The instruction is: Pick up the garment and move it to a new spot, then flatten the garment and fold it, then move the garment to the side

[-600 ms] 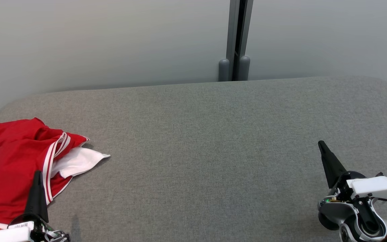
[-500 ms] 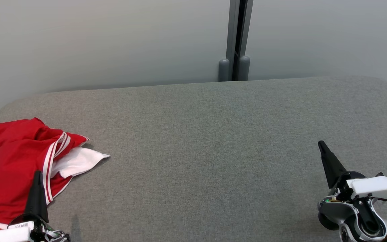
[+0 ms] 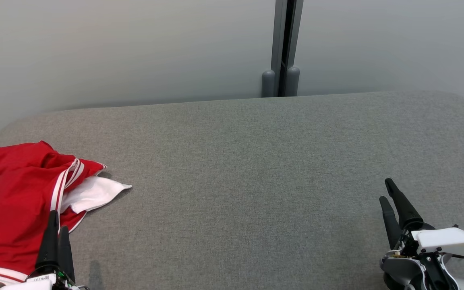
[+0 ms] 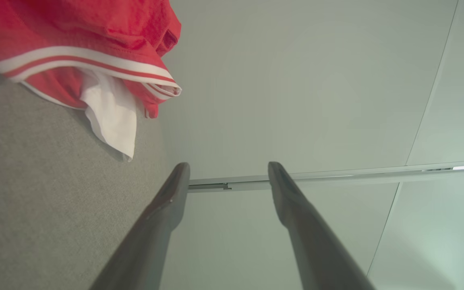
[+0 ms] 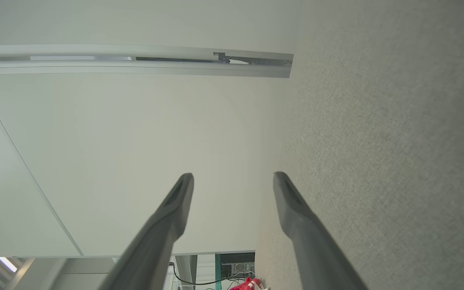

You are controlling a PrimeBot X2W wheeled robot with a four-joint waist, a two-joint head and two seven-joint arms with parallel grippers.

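Note:
The garment (image 3: 10, 201) is red with white stripes and a white inner part, lying crumpled at the left end of the grey table (image 3: 236, 169). My left gripper (image 3: 57, 223) hovers at the garment's near right edge, its two dark fingers apart and nothing between them. In the left wrist view the garment (image 4: 75, 32) lies up and to the left of the open left gripper (image 4: 228, 166). My right gripper (image 3: 385, 190) stands open over bare table at the near right, far from the garment. The right wrist view shows the right gripper (image 5: 233, 176) open and empty beside the table (image 5: 377, 141).
A pale wall with a grey vertical post (image 3: 282, 48) rises just behind the table's far edge. The table's rounded corners lie at the far left and far right. Grey cloth surface stretches between the garment and the right gripper.
Both grippers have sunk a little and opened, so two fingers of each now show instead of one. The garment has not moved.

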